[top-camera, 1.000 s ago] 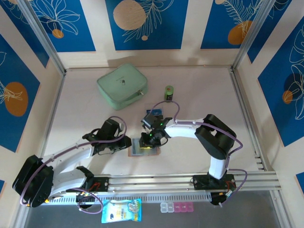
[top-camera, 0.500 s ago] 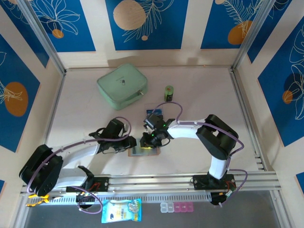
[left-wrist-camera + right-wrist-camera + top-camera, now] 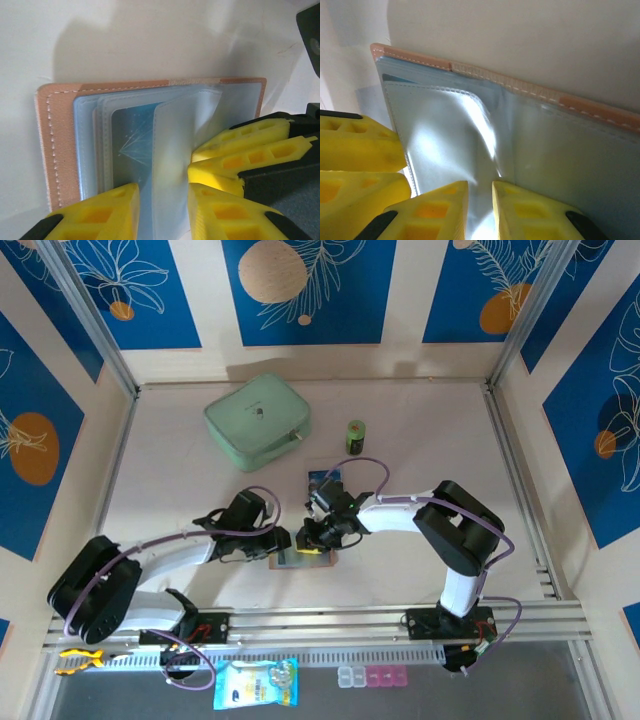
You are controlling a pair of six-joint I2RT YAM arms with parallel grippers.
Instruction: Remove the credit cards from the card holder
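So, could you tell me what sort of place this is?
Probably a robot manipulation test cell in a lab: a pale table fenced by aluminium posts, blue leaf-print wall panels, and the left arm and right arm bolted to a rail at its near edge.

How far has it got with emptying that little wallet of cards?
Done: the holder lies open, and what looks like a loose card rests on the table beyond it. In hand: the left gripper and right gripper each straddle a clear sleeve. Left: a blue card is still inside a sleeve, so the job looks far from finished.
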